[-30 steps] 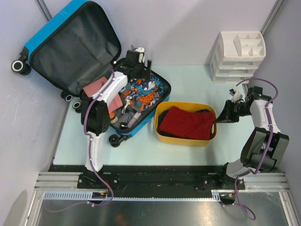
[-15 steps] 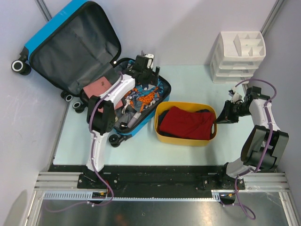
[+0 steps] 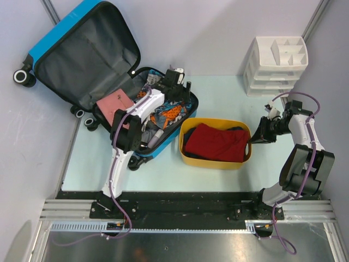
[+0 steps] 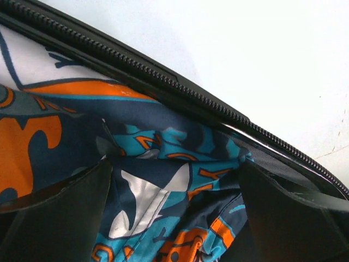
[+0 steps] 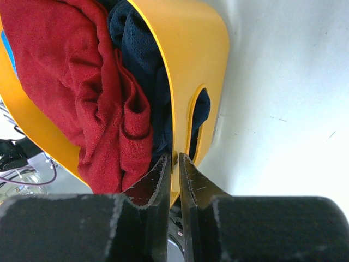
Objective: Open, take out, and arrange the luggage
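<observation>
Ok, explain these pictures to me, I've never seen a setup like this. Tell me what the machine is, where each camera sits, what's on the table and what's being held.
These are two robot arms bolted at the near edge of a table, each ending in a two-finger gripper. The wide picture looks down from above. The other two come from cameras on the wrists. On the table are the open blue luggage, a yellow tub with a red cloth in it, and a white drawer unit. The left gripper hangs wide open over a patterned cloth inside the luggage, holding nothing. The right gripper is shut on the yellow tub's rim.
</observation>
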### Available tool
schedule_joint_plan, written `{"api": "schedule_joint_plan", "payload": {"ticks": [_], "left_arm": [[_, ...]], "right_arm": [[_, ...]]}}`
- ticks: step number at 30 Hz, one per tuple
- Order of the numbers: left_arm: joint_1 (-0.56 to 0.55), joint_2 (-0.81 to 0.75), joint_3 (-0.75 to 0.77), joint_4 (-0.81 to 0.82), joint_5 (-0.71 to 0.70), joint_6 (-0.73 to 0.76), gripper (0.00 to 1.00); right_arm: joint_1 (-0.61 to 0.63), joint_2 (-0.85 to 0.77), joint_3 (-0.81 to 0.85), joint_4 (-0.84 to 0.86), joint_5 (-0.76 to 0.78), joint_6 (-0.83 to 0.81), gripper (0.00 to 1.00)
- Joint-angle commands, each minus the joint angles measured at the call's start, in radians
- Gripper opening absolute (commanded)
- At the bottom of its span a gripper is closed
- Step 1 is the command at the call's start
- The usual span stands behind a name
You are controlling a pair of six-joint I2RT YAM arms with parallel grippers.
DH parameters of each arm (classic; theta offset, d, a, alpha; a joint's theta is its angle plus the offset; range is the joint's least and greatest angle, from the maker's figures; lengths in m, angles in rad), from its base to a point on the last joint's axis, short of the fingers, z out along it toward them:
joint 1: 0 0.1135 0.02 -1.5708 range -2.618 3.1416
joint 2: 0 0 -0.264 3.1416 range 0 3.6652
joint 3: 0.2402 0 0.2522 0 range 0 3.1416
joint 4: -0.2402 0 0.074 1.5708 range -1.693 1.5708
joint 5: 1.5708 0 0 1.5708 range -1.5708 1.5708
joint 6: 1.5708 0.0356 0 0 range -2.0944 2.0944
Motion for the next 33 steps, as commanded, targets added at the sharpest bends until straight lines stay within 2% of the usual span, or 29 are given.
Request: {"api": "schedule_joint_plan", "payload": {"ticks": [1, 6, 8, 9, 11, 12, 14, 15, 17, 19, 21, 25, 29, 33], "left_arm": [[-0.005, 0.023, 0.056, 0.055, 0.005, -0.018, 1.00], [-0.014, 0.051, 0.063, 0.093, 0.023, 0.008, 1.00], [-0.009, 0.055, 0.056, 0.095, 0.040, 0.003, 0.95], [-0.008, 0.054, 0.050, 0.096, 0.043, 0.005, 0.88], [-0.008, 0.046, 0.034, 0.104, 0.054, 0.012, 0.80], [-0.003, 0.034, 0.030, 0.107, 0.065, 0.015, 0.71], [0.003, 0.020, 0.019, 0.115, 0.081, 0.017, 0.63], [0.009, -0.001, 0.013, 0.121, 0.088, 0.026, 0.54], [0.021, -0.026, -0.019, 0.160, 0.123, 0.050, 0.43], [0.034, -0.061, -0.039, 0.181, 0.175, 0.070, 0.17], [0.054, -0.083, -0.056, 0.185, 0.201, 0.100, 0.00], [0.093, -0.173, -0.128, 0.190, 0.282, 0.144, 0.00], [0.150, -0.318, -0.251, 0.191, 0.469, 0.186, 0.00], [0.187, -0.432, -0.352, 0.190, 0.592, 0.250, 0.00]], "right_arm": [[0.003, -0.002, 0.004, -0.011, 0.014, -0.008, 0.15], [0.003, 0.003, 0.006, -0.017, 0.015, -0.014, 0.15], [0.002, 0.001, 0.006, -0.019, 0.017, -0.015, 0.16], [0.003, 0.000, 0.004, -0.020, 0.017, -0.015, 0.16], [0.002, -0.005, 0.004, -0.025, 0.019, -0.019, 0.15], [0.003, -0.003, 0.004, -0.028, 0.022, -0.020, 0.15], [0.002, -0.005, 0.004, -0.028, 0.022, -0.022, 0.15], [0.002, -0.005, 0.004, -0.030, 0.022, -0.022, 0.15], [0.002, -0.005, 0.004, -0.028, 0.020, -0.023, 0.15], [0.000, -0.003, 0.004, -0.028, 0.020, -0.026, 0.15], [0.000, -0.002, 0.004, -0.030, 0.017, -0.026, 0.15], [0.000, -0.003, 0.004, -0.028, 0.016, -0.034, 0.16], [0.000, -0.003, 0.004, -0.030, 0.006, -0.034, 0.15], [0.002, -0.005, 0.004, -0.033, 0.000, -0.037, 0.16]]}}
